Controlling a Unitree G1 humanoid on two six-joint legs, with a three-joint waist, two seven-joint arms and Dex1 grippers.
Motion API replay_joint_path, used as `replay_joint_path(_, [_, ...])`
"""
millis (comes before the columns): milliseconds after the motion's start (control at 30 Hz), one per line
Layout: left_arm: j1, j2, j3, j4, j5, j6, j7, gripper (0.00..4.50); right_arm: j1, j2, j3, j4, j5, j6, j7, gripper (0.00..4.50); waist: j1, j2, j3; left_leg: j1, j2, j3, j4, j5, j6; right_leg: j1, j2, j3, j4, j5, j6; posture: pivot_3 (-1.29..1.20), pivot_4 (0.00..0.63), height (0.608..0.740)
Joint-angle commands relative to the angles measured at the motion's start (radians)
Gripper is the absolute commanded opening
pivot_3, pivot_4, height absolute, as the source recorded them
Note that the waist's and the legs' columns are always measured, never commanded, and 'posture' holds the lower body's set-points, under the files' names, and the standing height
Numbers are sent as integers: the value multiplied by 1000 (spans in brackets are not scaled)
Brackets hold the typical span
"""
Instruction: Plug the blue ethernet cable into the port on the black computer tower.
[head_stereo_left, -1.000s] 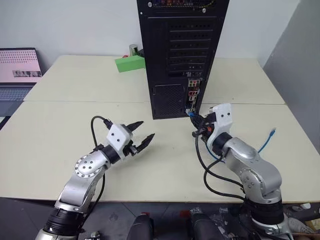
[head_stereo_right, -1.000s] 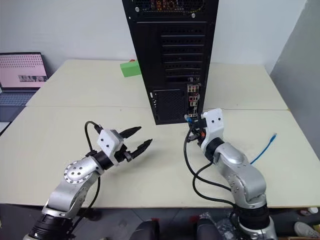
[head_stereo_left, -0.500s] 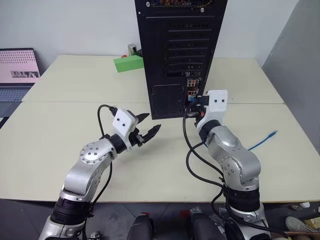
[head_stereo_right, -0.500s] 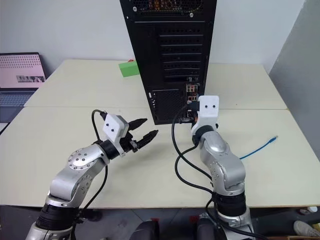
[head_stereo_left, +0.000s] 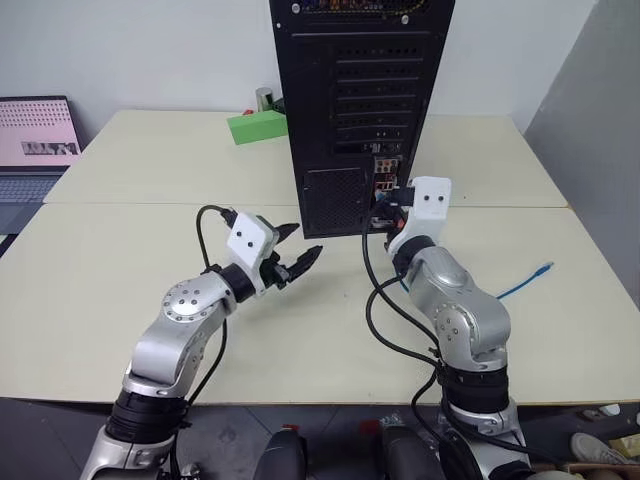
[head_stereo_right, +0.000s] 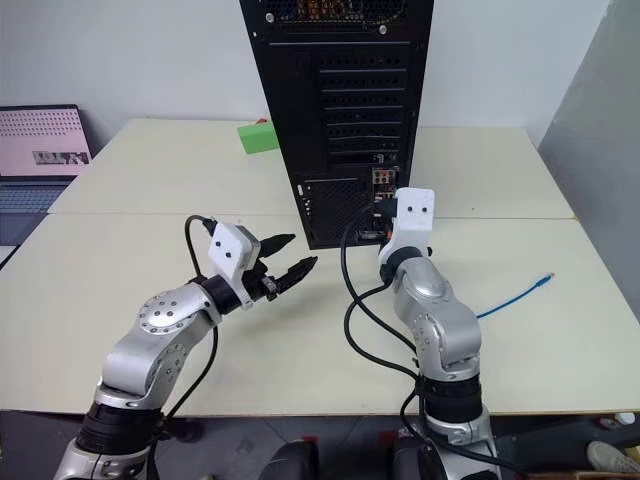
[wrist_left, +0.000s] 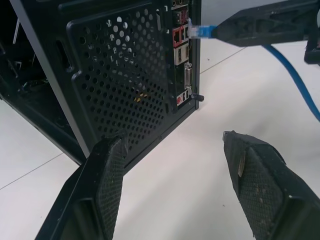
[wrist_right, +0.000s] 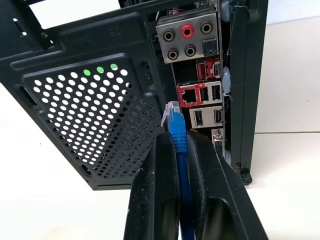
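Blue ethernet cable (wrist_right: 178, 145) clamped in right gripper (wrist_right: 181, 150), now nearer black computer tower (head_stereo_left: 360, 110); left gripper (head_stereo_left: 297, 258) fingers apart.

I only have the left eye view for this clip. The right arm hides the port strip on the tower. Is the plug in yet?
Observer: No. In the right wrist view the blue ethernet cable's clear plug sits short of the black computer tower, tip free, beside the mesh panel.
Operator: Is the right gripper actually holding it?
Observer: Yes. The right gripper is shut on the cable just behind the plug.
Operator: Which port is the target?
Observer: A red-framed network socket sits in the strip, just off to one side of the plug tip.
Operator: And the left gripper?
Observer: The left gripper is open and holds nothing, facing the tower's mesh.
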Motion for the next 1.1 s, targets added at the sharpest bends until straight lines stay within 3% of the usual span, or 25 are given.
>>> replay_joint_path(33, [-20,-3,27,-37,9,-12,-1,3208,-33,3,5,-2,-10,-39,11,0,0,0,0,0,0,0,0,0,0,0,0,0,0,0,0,0,150,740])
replay_joint_path(1100, [-25,-20,22,-44,34,-15,-4,3208,-79,-6,-7,138,-75,-173,37,0,0,0,0,0,0,0,0,0,0,0,0,0,0,0,0,0,150,740])
